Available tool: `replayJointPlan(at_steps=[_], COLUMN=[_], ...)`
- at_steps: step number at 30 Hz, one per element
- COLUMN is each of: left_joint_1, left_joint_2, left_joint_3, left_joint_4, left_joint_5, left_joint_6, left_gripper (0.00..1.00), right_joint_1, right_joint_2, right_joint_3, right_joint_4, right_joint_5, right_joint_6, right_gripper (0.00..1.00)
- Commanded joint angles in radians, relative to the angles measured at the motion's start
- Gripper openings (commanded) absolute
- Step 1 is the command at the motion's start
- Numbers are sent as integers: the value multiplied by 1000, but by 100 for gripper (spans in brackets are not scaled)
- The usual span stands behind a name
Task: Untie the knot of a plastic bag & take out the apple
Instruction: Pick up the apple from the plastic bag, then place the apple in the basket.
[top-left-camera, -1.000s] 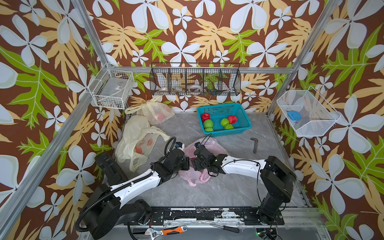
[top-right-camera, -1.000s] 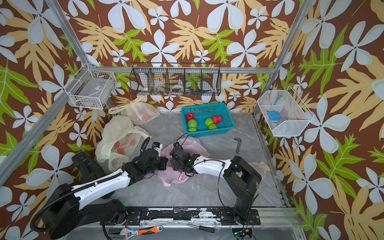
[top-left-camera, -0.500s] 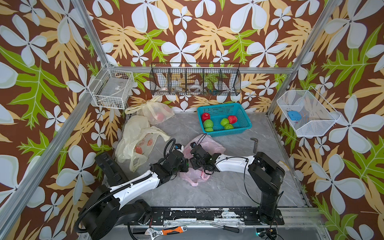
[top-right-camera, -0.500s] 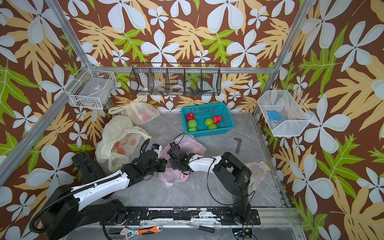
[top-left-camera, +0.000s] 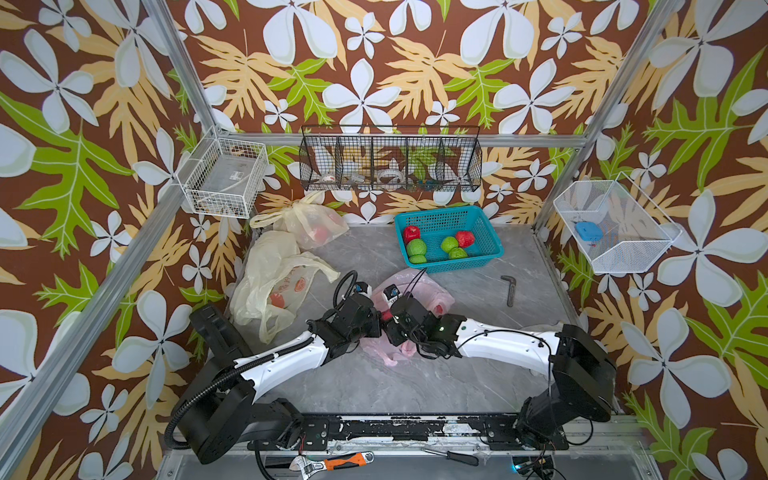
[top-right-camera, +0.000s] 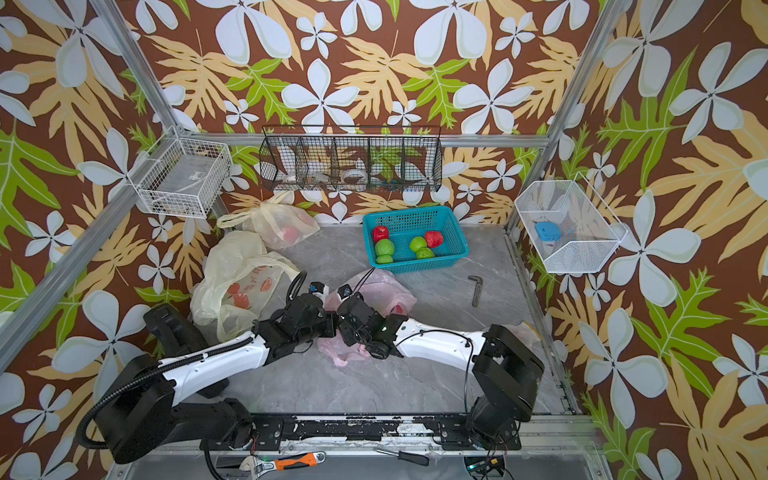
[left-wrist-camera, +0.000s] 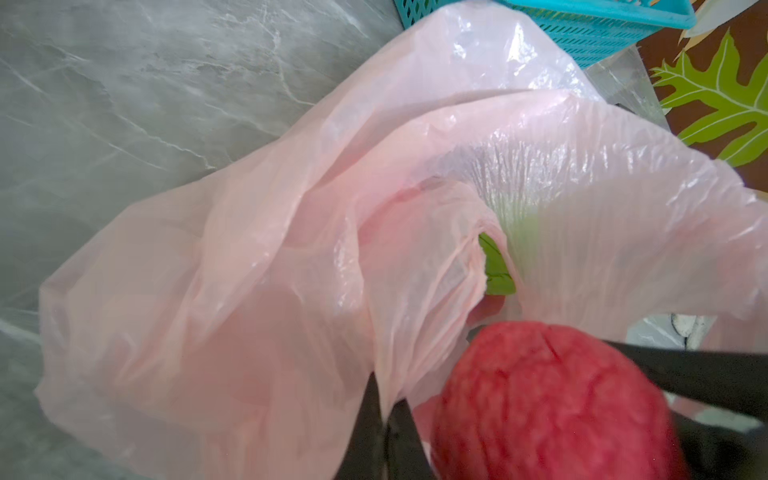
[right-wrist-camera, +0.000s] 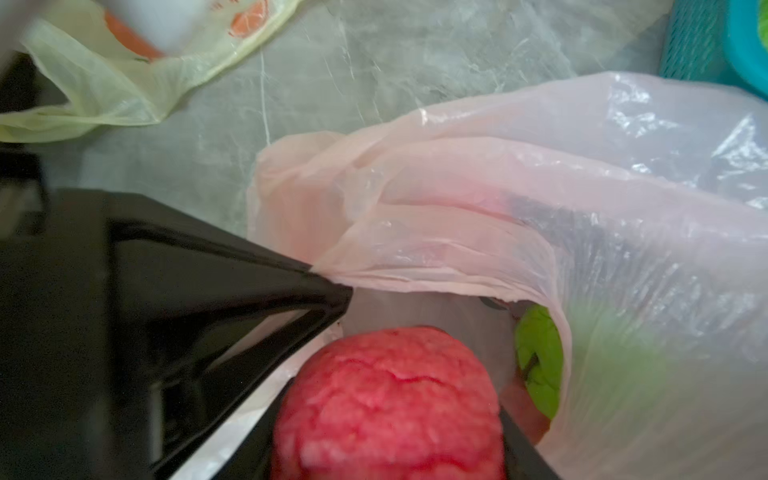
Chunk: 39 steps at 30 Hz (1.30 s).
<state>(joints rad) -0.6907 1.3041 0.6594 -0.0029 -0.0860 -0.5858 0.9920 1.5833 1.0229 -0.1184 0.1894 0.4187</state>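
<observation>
Pink bag (top-left-camera: 430, 286) lay mid-counter (top-left-camera: 374, 386), just in front of the teal basket (top-left-camera: 436, 212), with both arms meeting over its near side. Bag mouth looked open, so the knot was judged undone.

Left end effector (left-wrist-camera: 384, 419) was closed tight on a pinch of the bag's rim film, holding the mouth up. Right end effector (right-wrist-camera: 390, 449) was closed part-way around the red apple (right-wrist-camera: 390, 399), one finger on either side, and the apple sat at the bag mouth, mostly clear of the film. A green apple (right-wrist-camera: 540, 361) was deeper inside, half hidden by the plastic.

Handling, as a judgement:
- The red apple looked rigid and round, with a matte, crinkled skin (probably a light prop, not slippery). Best held across its widest part, about where the fingers sat.
- The bag film was thin, soft and clingy, so it gives no support. Take it only at the rim or handles, as the left end effector did.

Risk: loose film could snag between a finger and the apple and drag the bag along.
</observation>
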Motion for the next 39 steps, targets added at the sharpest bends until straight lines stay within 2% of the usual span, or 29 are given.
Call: replayJointPlan(at_steps=[1,10,15,25,33,39], left_joint_1=[8,10,10,10,10,10], left_joint_2=[3,-6,-41,-80,-47,-1], left_joint_3=[-2,-57,-82,-133,-177,-117], left_joint_4=[22,76,71,71,157,133], left_joint_5=[-16,23,26,37,67,43], left_joint_6=[-4,-48,-58,-84,-109,-54], left_gripper=[0,0,0,0,0,0], right_joint_1=[-1,-14,-93,-345,-417,-487], right_joint_2=[-49,-129,-110,57,190,285], right_joint_3=[-7,52,96,203,283,364], right_joint_4=[29,-5,-6,47,92,96], right_joint_5=[15,134,146,57,49,44], right_joint_6=[21,-117,-183,-224,-234,-227], right_gripper=[51,51,52,53,53,53])
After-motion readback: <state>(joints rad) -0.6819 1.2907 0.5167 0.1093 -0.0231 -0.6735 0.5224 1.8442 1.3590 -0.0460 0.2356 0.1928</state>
